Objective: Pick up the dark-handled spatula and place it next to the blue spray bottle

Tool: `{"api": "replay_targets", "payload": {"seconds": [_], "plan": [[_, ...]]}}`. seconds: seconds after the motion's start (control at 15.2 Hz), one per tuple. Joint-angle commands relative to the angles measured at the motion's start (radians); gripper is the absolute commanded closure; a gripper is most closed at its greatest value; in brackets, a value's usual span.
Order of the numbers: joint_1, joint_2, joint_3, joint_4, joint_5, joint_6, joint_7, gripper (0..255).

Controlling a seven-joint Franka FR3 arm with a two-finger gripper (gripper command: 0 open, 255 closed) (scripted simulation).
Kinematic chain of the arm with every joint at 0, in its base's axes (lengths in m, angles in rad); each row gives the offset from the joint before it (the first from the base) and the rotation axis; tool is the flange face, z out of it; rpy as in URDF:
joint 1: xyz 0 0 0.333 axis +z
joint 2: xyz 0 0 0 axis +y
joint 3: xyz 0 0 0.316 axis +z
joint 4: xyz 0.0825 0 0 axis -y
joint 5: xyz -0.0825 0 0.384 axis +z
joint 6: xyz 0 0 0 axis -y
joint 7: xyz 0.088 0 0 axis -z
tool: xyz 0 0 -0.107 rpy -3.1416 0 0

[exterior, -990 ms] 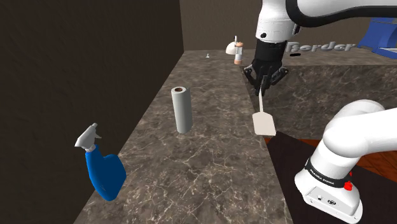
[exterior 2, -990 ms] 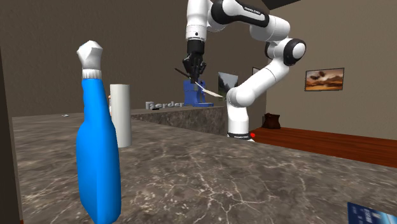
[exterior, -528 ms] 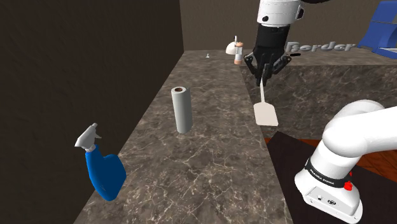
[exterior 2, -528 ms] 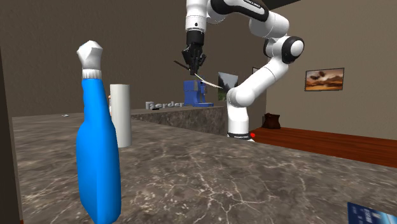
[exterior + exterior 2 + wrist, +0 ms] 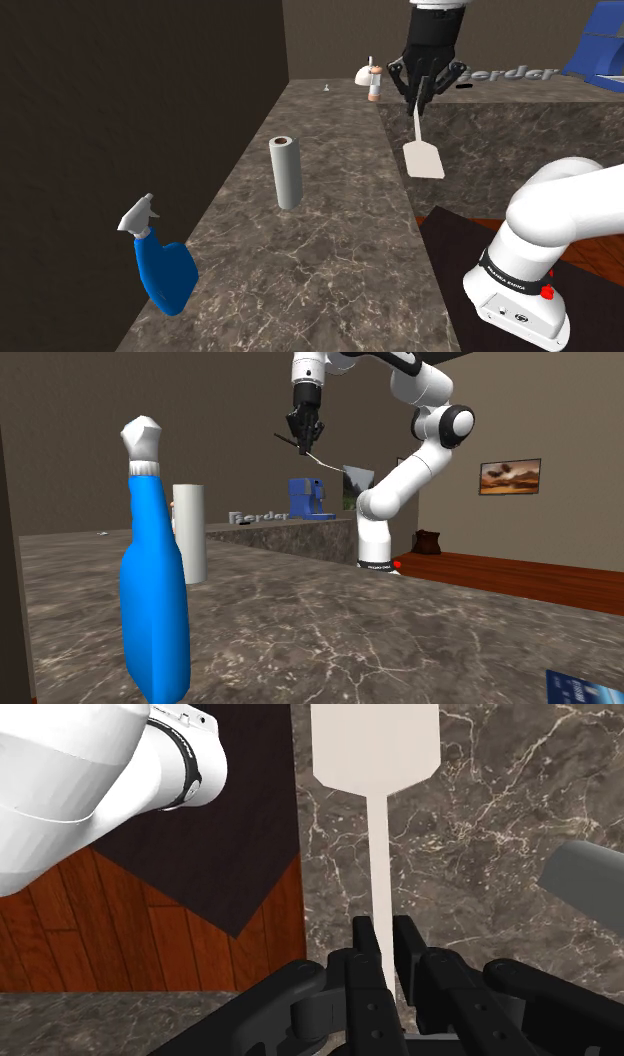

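One spatula (image 5: 424,158) held | fingers (image 5: 365,942) clamped on its pale shaft, blade hanging down | gripper (image 5: 422,95) higher than a second ago, above the counter's (image 5: 320,250) far right edge | bottle (image 5: 165,270) stands near left, well apart | lift judged complete; carry to bottle remains

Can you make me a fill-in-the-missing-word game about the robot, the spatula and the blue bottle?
The spray bottle standing on the countertop is coloured ___.
The gripper is ___ on the spatula, which hangs in the air.
In the shoulder view, the pale roll between the bottle and the spatula stands ___, not lying down.
Missing words: blue; shut; upright.
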Motion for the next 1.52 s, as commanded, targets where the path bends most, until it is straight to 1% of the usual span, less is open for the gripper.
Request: {"api": "replay_targets", "payload": {"seconds": [0.0, 0.26, 0.53, 0.73, 0.92, 1.06, 1.19, 1.32, 1.39, 1.45], "plan": [[-0.003, 0.012, -0.003, 0.033, -0.004, -0.021, 0.002, 255], [-0.023, 0.125, 0.092, 0.118, 0.03, 0.022, 0.079, 255], [-0.051, 0.25, 0.193, 0.222, 0.042, 0.059, 0.162, 255], [-0.079, 0.354, 0.277, 0.312, 0.032, 0.081, 0.231, 255], [-0.111, 0.471, 0.371, 0.415, 0.0, 0.098, 0.31, 255], [-0.132, 0.561, 0.444, 0.491, -0.039, 0.106, 0.372, 255], [-0.151, 0.666, 0.526, 0.574, -0.099, 0.108, 0.445, 255], [-0.156, 0.796, 0.617, 0.668, -0.192, 0.101, 0.535, 255], [-0.145, 0.872, 0.662, 0.72, -0.254, 0.091, 0.587, 255], [-0.124, 0.941, 0.692, 0.766, -0.312, 0.078, 0.633, 255]]}}
